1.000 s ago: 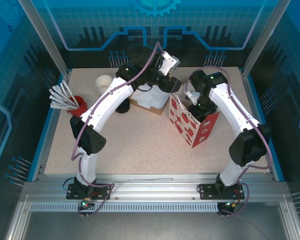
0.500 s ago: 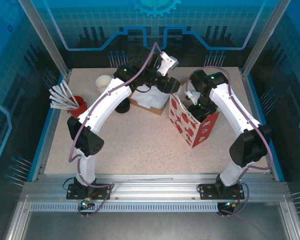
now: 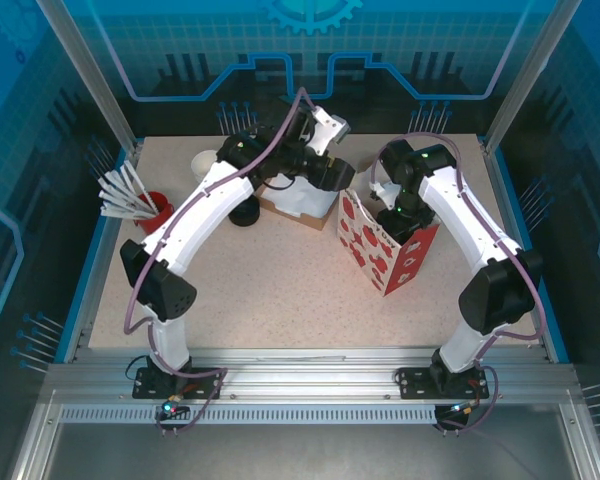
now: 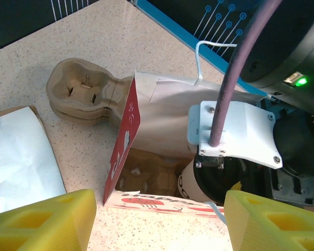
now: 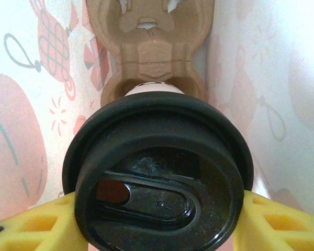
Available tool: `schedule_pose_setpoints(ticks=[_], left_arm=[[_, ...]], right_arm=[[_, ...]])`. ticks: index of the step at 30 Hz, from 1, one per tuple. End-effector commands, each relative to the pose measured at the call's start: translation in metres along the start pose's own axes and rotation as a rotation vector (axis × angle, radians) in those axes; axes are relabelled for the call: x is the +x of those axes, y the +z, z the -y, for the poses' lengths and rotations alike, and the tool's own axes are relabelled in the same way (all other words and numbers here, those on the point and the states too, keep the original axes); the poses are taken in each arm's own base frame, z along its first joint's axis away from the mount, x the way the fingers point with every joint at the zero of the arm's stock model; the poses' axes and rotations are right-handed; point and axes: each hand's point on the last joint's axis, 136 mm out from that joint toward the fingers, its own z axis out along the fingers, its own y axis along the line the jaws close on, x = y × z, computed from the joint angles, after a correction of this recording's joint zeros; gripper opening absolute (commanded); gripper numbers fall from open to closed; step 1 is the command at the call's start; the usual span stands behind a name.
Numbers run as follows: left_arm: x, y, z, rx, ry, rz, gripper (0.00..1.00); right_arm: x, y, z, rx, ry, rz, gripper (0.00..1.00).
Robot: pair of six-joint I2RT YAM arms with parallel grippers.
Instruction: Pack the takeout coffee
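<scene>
We log the black-lidded takeout coffee [image 5: 157, 172] at centre, seen from above. The right tool [image 5: 157, 225] clamps it, with yellow fingers [image 5: 31, 225] against the lid at 8 and 4 o'clock. A pulp carrier [image 5: 152, 47] lies at 12 o'clock. Printed bag walls [image 5: 26, 104] stand at 9 and 3 o'clock.

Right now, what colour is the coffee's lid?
Black. The coffee's lid shows best in the right wrist view.
</scene>
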Motion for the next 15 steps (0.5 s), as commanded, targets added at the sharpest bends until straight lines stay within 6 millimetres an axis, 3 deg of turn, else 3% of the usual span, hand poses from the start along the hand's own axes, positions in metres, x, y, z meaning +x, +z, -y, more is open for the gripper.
schedule_pose_setpoints(ticks=[1,15], left_arm=[[-0.01,-0.025,0.0,-0.021,-0.012,0.061,0.68],[0.012,-0.062,0.001,-0.063,-0.067,0.123,0.69]], right_arm=[[0.004,-0.008,0.002,0.003,-0.002,0.026,0.42],[0.005,-0.007,0.003,0.007,-0.002,0.023,0.42]])
